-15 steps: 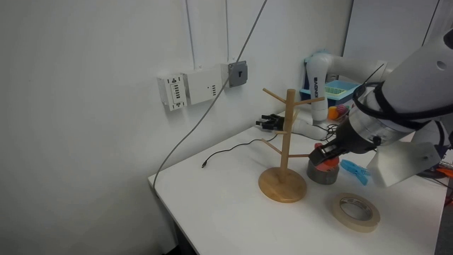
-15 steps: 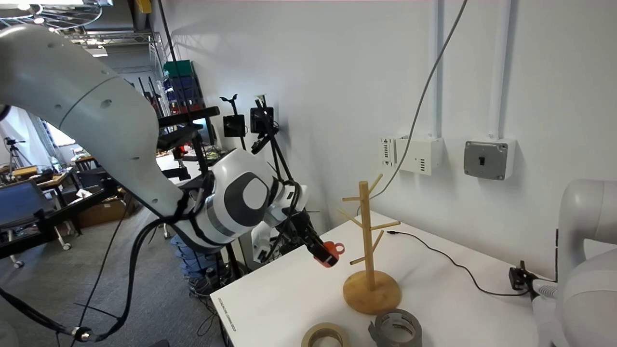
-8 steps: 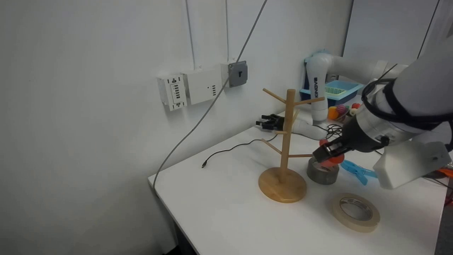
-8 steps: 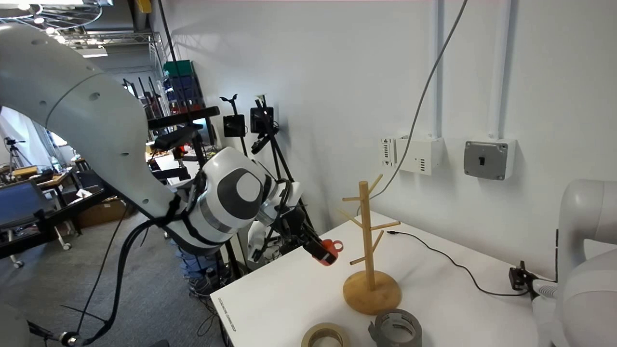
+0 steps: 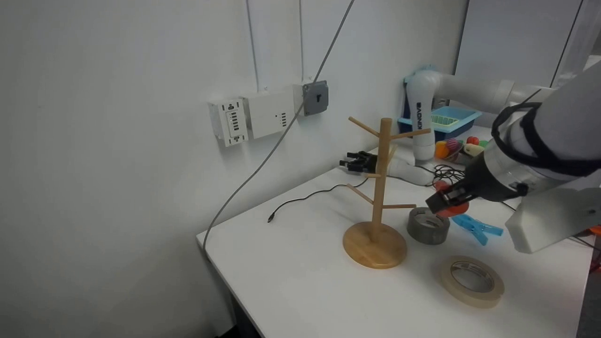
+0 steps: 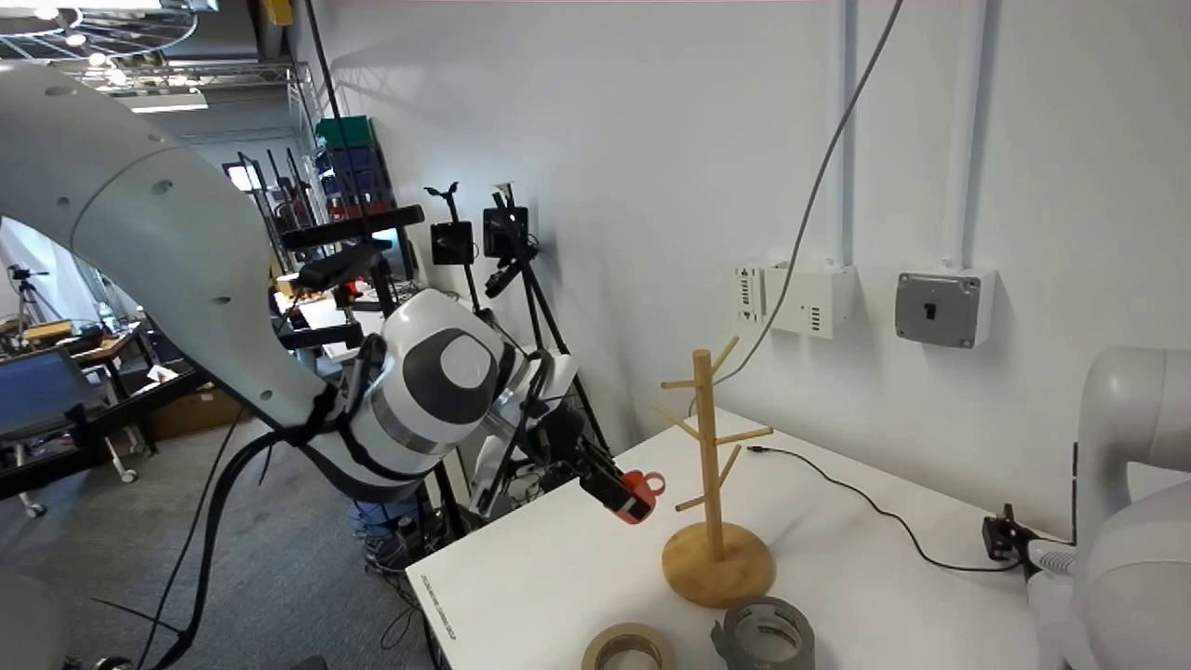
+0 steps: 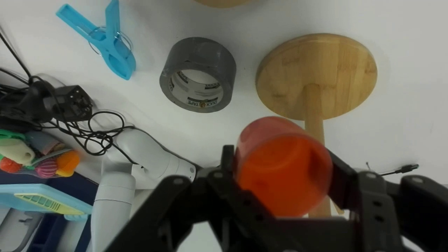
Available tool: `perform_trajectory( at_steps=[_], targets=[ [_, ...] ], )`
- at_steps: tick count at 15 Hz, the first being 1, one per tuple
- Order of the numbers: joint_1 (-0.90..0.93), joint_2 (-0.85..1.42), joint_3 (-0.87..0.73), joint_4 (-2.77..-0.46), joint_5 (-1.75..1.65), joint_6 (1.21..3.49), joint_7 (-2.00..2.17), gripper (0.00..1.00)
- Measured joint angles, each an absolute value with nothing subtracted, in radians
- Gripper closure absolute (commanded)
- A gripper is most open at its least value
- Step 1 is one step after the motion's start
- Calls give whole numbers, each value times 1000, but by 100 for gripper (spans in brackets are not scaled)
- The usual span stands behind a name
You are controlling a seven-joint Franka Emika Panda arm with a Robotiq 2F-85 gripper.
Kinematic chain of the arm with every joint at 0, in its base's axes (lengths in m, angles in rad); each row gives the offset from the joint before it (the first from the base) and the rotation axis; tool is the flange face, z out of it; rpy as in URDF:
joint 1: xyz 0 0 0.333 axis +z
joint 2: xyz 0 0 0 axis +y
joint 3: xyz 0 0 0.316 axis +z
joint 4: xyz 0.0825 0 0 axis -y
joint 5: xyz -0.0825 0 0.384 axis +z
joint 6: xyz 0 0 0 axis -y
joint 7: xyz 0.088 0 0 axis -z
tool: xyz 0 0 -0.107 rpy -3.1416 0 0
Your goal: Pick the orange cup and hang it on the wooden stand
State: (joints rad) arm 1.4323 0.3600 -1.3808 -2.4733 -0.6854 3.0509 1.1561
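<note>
The orange cup [image 5: 456,209] is held tilted above the table in both exterior views [image 6: 642,491]. My gripper [image 5: 437,202] is shut on the cup's sides, and it also shows in an exterior view [image 6: 623,501]. In the wrist view the cup [image 7: 280,175] sits between the two black fingers, its open mouth facing the camera. Its ring handle points towards the wooden stand [image 6: 709,456] in an exterior view. The stand [image 5: 381,183] is upright with bare pegs. The cup is beside the lower pegs, apart from them. In the wrist view the stand's base [image 7: 339,77] lies beyond the cup.
A grey tape roll [image 5: 428,226] stands close to the stand's base. A beige tape ring [image 5: 472,283] and a blue clip [image 5: 476,227] lie nearby. A second white arm [image 5: 422,112], cables and a blue bin [image 5: 458,123] are at the back.
My gripper has drawn back from the stand with the cup in it, moving right in an exterior view. The cup stays in the grip. The stand and tape rolls have not moved.
</note>
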Motion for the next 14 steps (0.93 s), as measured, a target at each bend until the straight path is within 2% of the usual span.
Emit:
perform_trajectory(
  at_steps=[4, 14],
  targets=[
    [1433, 395, -1366, -2497, -682, 3050, 1161, 66],
    [1428, 560, -1269, -2477, -237, 3049, 919, 66]
  ],
)
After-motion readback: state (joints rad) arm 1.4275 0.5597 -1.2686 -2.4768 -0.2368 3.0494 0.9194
